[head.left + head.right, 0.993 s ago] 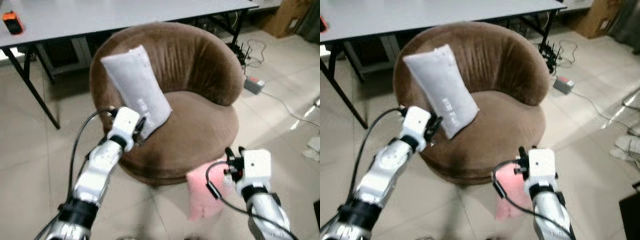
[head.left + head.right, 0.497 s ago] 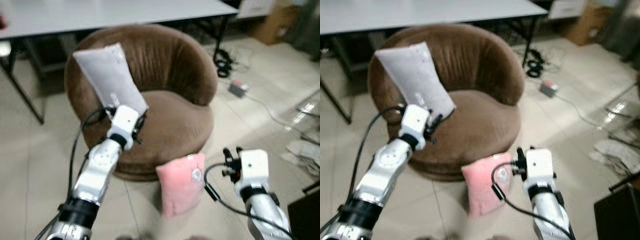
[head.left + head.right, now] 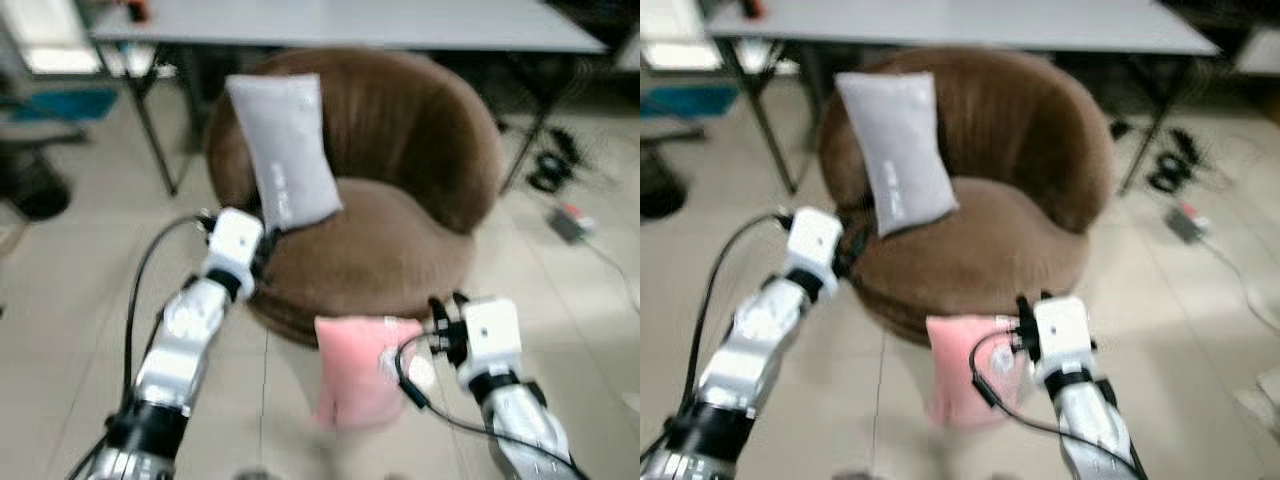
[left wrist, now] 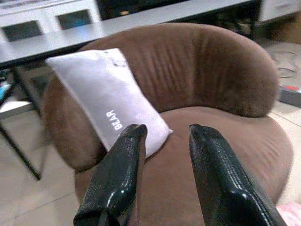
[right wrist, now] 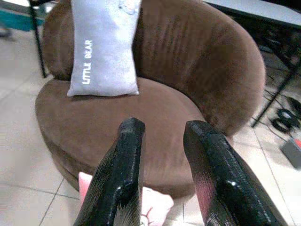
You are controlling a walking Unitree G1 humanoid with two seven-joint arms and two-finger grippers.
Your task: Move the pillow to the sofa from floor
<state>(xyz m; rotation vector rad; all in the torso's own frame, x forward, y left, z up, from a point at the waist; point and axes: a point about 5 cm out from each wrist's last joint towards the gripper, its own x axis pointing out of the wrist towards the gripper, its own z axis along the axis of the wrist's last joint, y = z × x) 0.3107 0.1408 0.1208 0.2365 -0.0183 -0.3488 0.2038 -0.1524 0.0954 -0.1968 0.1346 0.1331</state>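
Leaning against the front of the sofa (image 3: 400, 190), on the floor (image 3: 60, 300) at about 6 o'clock from the seat — pink pillow (image 3: 357, 368), upright, not yet lifted. Already resting on the seat at roughly 10 o'clock, propped against the backrest: grey pillow (image 3: 283, 150).

Hovering just beside the pink pillow's upper edge, at its 3 o'clock, right gripper (image 3: 443, 303), fingers (image 5: 123, 179) spread apart and pinching nothing. Hanging by the sofa's rim at about 8 o'clock, left gripper (image 4: 162, 136), also spread, also empty, pointing toward the grey pillow.

Risks from here, judging by the blurred head views:
- Closing too early — nipping only a corner of soft fabric, with the pink pillow likely sagging and slipping out on the lift.
- Pushing instead of gripping — a limp pillow standing on edge probably toppling flat onto the floor, making the pinch harder.
- Snagging the right arm's loose black cable (image 3: 410, 385), dangling right over the pink pillow.
- Reaching with the left gripper and knocking the grey pillow off its lean.
- Lifting too low and catching the pillow on the seat's front edge.
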